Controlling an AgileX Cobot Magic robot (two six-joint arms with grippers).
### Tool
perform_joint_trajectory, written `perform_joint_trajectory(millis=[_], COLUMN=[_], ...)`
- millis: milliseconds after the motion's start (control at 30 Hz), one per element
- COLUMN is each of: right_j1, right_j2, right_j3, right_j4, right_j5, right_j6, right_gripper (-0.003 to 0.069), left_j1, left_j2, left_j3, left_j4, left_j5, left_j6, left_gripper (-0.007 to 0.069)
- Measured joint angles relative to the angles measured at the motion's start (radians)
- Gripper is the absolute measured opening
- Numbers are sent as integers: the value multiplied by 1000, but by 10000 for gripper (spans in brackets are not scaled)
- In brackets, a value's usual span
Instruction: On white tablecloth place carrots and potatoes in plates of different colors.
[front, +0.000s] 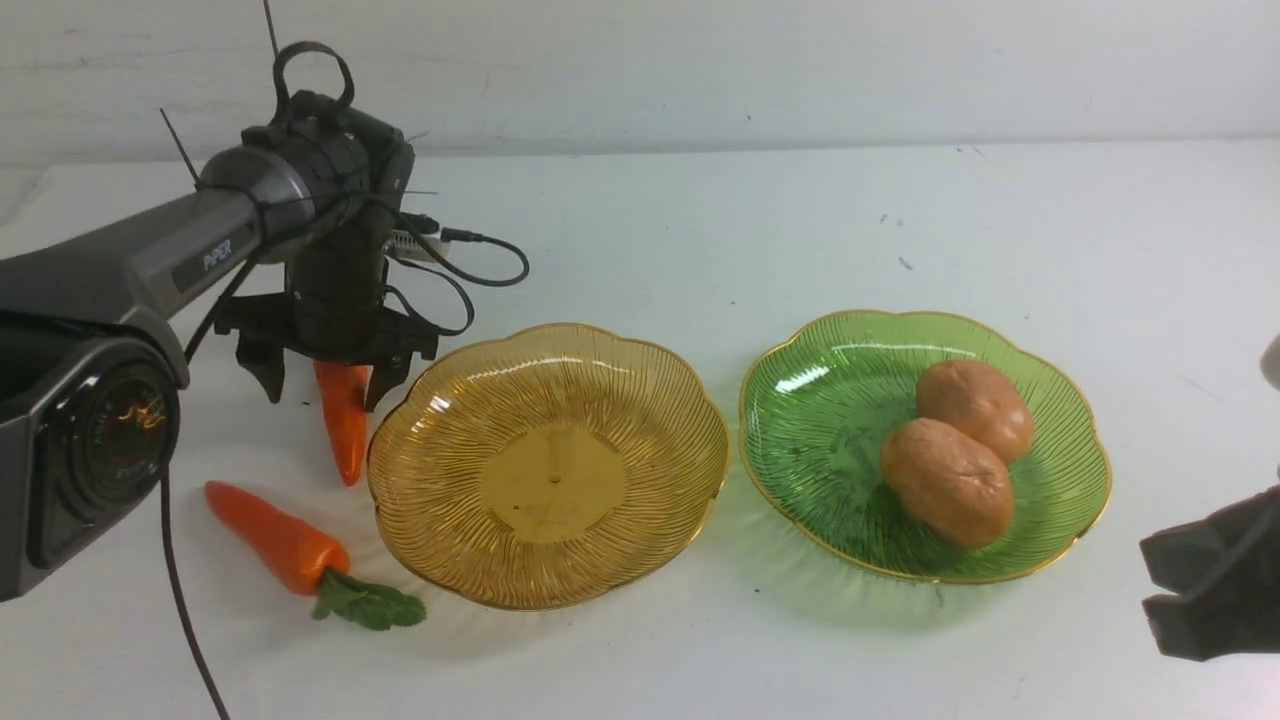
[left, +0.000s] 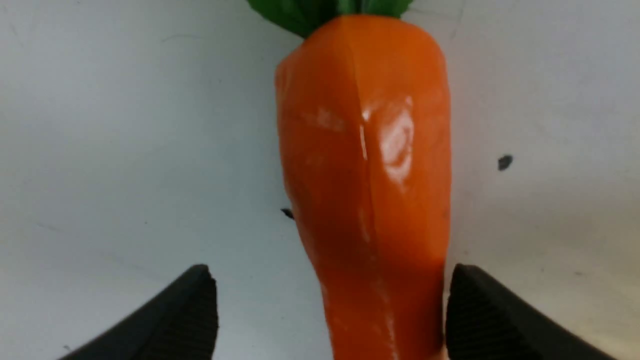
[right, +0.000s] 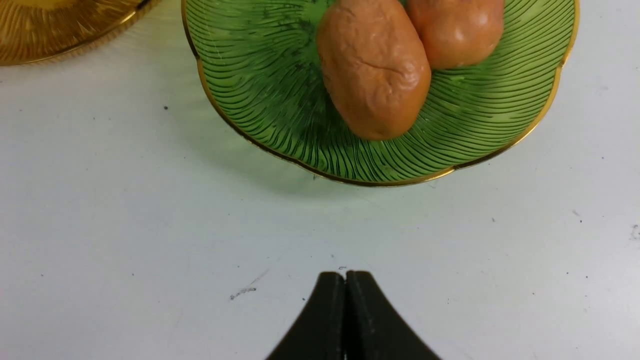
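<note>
The only word that reads clearly is "PiPER" (front: 217, 255). It is printed in pale letters on a dark strip (front: 192, 270) set into the grey forearm of the left arm (front: 110, 262) in the front view, and the letters run along the arm's length, slanting upward toward the wrist. Faint orange marks glow inside the round dark cap (front: 112, 432) at the arm's near joint, but they are too blurred to read as letters or numbers.
</note>
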Motion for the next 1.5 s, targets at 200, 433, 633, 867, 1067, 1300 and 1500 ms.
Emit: perform_joint_trajectory(millis=[200,433,633,867,1067,1300,1500], right_j1=[0,0,0,0,0,0,0], right_j2=[0,0,0,0,0,0,0], right_j3=[0,0,0,0,0,0,0], right_j4=[0,0,0,32,45,46,46], right_j5=[0,0,0,-5,-7,-7,-5], right_j6=[0,0,0,1,1,1,-8], right_gripper=[-15,-15,-15,-15,-15,-15,-15], left_j1=[0,-1,-1,-167,-311,-320,-320], left_j2=[31,3,-218,-495,-404,-344,-348], left_j3=[-11,-81,-148,171,320,319,265], left_j4=[-19,-40,-206,-534,-464,-390,-365], left_j5=[2,7,5,1,-109,-190,-69], left_j6=[1,93,199,434,405,397,341], left_gripper=[379,206,206,206,237,459,521])
